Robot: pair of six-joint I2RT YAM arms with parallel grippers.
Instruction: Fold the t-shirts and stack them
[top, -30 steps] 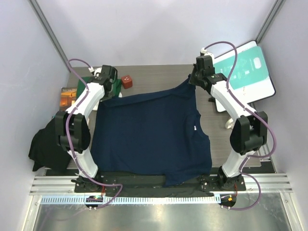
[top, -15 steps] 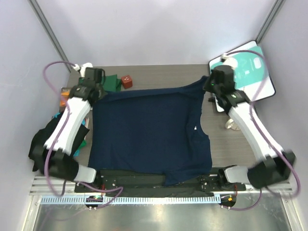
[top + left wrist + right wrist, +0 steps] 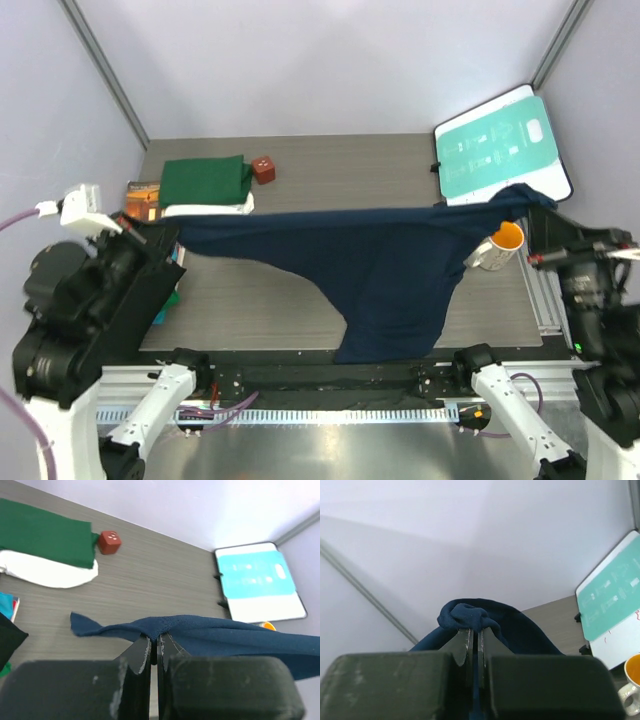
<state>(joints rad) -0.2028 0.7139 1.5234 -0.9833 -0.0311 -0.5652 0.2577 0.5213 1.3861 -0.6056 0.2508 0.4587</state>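
The left claw (image 3: 155, 642) is pressed together on one edge of the navy t-shirt (image 3: 390, 270). The right claw (image 3: 475, 630) is clamped on a bunched part of the same cloth. Between the two claws the shirt hangs stretched above the surface (image 3: 330, 160). Its lowest fold seems to reach the near edge, but this is hard to judge. Beyond the left claw the dark green t-shirt (image 3: 203, 180) lies folded on the cream-white t-shirt (image 3: 45, 572), with a red cube (image 3: 264, 168) just beside them. Near the right claw stands a mug (image 3: 497, 247).
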